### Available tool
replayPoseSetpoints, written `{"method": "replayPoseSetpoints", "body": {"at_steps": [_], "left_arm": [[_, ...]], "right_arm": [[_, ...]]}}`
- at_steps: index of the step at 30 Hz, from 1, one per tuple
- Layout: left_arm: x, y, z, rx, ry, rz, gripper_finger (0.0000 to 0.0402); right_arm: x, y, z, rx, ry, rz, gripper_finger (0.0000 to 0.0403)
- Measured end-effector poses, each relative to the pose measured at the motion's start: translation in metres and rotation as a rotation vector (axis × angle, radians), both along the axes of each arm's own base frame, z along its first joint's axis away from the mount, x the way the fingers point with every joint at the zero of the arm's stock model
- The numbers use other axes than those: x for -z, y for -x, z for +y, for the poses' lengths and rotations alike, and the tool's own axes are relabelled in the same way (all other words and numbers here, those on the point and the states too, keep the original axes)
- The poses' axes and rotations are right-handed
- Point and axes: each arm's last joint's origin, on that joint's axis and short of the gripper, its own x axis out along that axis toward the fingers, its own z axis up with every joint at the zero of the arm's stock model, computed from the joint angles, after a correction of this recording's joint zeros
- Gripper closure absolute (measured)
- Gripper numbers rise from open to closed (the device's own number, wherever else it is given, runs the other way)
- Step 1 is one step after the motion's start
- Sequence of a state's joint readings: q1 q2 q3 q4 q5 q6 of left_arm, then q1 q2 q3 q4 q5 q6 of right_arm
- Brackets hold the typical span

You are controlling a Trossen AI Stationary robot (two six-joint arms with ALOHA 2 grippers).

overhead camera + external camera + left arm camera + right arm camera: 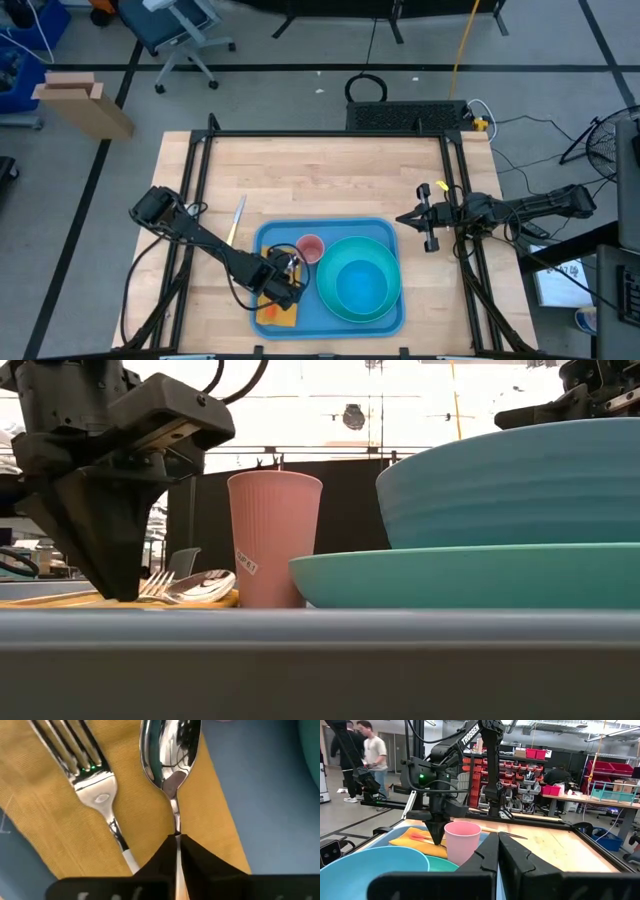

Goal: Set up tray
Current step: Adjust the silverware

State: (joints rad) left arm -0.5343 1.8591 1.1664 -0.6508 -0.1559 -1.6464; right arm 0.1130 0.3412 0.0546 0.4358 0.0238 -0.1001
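White "TROSSEN" lettering shows on the left arm only in the right wrist view. The left wrist view alone shows the left gripper point(176, 845) clenched on a shiny metal spoon's point(170, 765) handle, over a mustard cloth napkin point(45, 810) – at the large flat blue plastic tray's point(385, 232) 8 o'clock corner. The tray sits at the table's 6 o'clock edge. The right gripper point(405, 218) hangs closed, empty, at 3 o'clock.

Counts: 1 blue tray point(385, 322). On it: 1 turquoise plate point(335, 300), 1 blue bowl point(362, 278), 1 pink cup point(311, 248), 1 yellow cloth napkin point(274, 317). On the napkin: 1 fork point(85, 775), 1 spoon point(170, 755). 1 more utensil on the bare table point(330, 175) left of the tray, looks like a knife point(237, 220). 2 robot arms, 3 people in the room behind.
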Motion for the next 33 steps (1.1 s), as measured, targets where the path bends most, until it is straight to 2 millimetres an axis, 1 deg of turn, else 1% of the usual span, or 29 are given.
{"method": "replayPoseSetpoints", "body": {"at_steps": [6, 10, 15, 23, 25, 30, 33], "left_arm": [[0.0, -0.002, 0.0, 0.021, -0.006, -0.014, 0.0339], [0.0, -0.002, 0.0, 0.015, -0.006, -0.015, 0.0329], [0.0, -0.002, 0.0, -0.036, 0.009, -0.015, 0.0342], [0.015, -0.008, -0.001, -0.041, 0.012, 0.009, 0.039], [0.019, -0.009, -0.001, -0.046, 0.012, 0.01, 0.039], [0.02, -0.011, 0.001, -0.077, 0.036, 0.011, 0.0375], [0.019, -0.012, 0.002, -0.08, 0.045, 0.012, 0.0383]], "right_arm": [[0.0, 0.0, 0.0, 0.0, 0.001, 0.0, 0.0403], [0.0, 0.0, 0.0, 0.0, -0.001, 0.0, 0.0403], [0.0, 0.0, 0.0, 0.0, -0.002, 0.0, 0.0403], [0.0, 0.0, 0.0, 0.001, 0.007, 0.0, 0.0403], [0.001, 0.0, 0.0, 0.001, 0.007, 0.005, 0.0403], [0.001, 0.0, 0.0, 0.001, 0.015, 0.006, 0.0403], [0.001, 0.0, 0.0, 0.002, 0.016, 0.006, 0.0403]]}}
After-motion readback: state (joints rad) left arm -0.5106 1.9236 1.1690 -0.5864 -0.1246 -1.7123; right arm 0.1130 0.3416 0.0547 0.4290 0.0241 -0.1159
